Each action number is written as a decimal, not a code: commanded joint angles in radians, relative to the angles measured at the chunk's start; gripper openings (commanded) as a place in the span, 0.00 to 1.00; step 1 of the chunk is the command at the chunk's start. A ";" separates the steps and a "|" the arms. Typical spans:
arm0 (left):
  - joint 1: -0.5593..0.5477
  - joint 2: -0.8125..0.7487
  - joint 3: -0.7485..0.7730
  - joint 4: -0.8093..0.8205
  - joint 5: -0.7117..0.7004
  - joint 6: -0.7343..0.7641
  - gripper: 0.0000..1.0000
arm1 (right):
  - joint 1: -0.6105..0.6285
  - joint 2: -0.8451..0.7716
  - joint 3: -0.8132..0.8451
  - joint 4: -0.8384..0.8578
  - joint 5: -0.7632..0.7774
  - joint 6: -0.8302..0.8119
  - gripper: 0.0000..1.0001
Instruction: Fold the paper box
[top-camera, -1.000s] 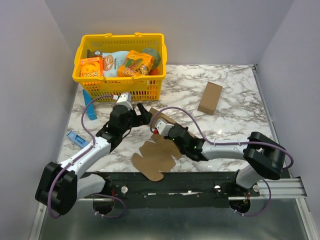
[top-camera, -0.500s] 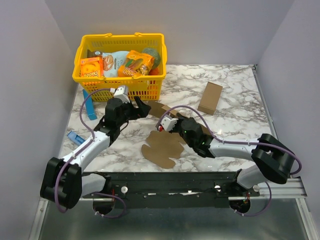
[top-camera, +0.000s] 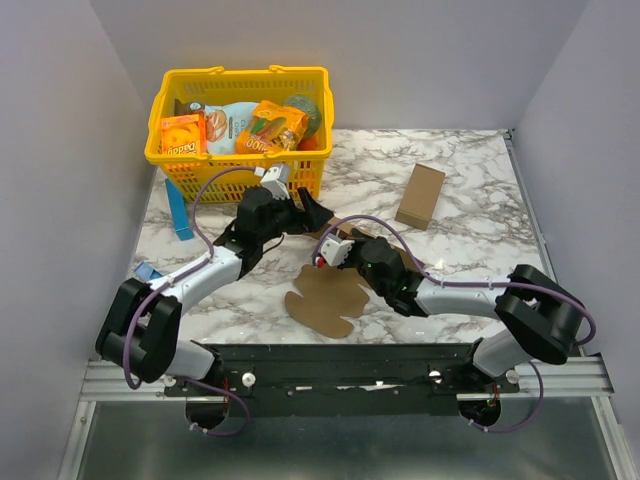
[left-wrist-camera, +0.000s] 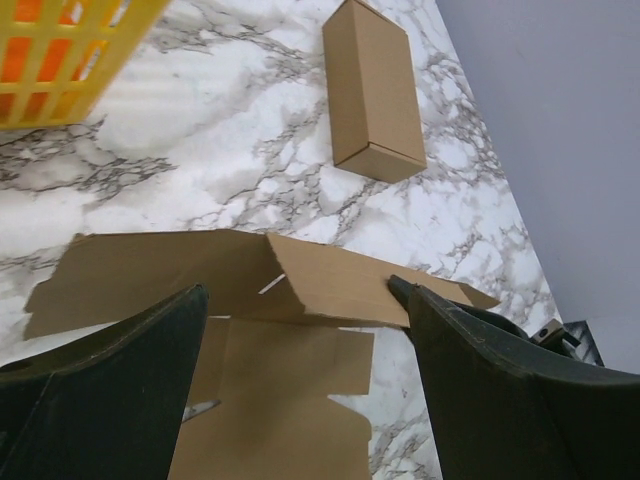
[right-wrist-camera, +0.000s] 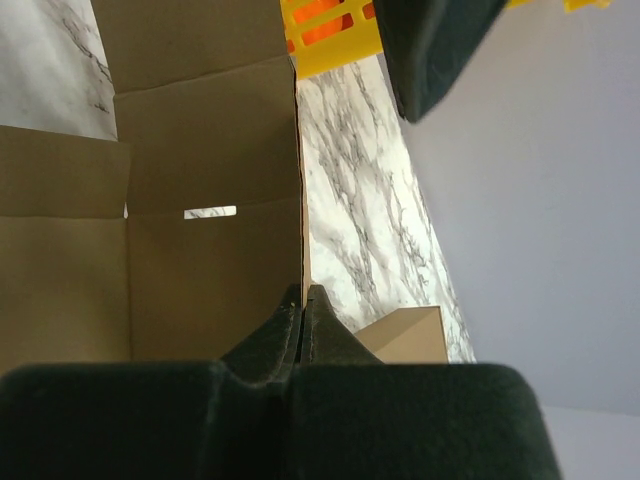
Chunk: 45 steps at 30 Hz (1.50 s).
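Top external view: the paper box (top-camera: 322, 297) lies as a flat die-cut sheet on the marble worktop (top-camera: 470, 250), near the front edge between the two arms. Its far panels are lifted off the surface. The right end effector (top-camera: 332, 250) is clamped on that raised part. The left end effector (top-camera: 308, 214) hangs just beyond it with fingers spread, in front of the yellow basket (top-camera: 240, 175). A long brown carton (top-camera: 420, 195) lies well apart to the right.

Left wrist view: the left end effector (left-wrist-camera: 300, 290) stands wide open with nothing in its grasp. Its two dark fingers (left-wrist-camera: 110, 400) straddle the paper box (left-wrist-camera: 270, 300), whose creased panels rise between them. Whether either finger touches the card I cannot tell. The long brown carton (left-wrist-camera: 370, 90) lies beyond, and a corner of the yellow basket (left-wrist-camera: 90, 70) shows at top left.

Right wrist view: the right end effector (right-wrist-camera: 302, 305) is closed tight on the thin edge of an upright panel of the paper box (right-wrist-camera: 200, 270). The yellow basket (right-wrist-camera: 335, 50) shows beyond.
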 joint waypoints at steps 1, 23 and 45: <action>-0.024 0.043 0.041 0.063 0.034 -0.020 0.88 | -0.002 0.012 -0.008 0.023 -0.013 0.000 0.01; -0.113 -0.009 0.058 -0.050 -0.286 0.020 0.68 | -0.002 0.015 0.005 -0.002 -0.011 0.020 0.01; -0.198 0.068 -0.008 0.099 -0.119 -0.143 0.62 | -0.003 0.030 0.016 -0.009 0.002 0.024 0.01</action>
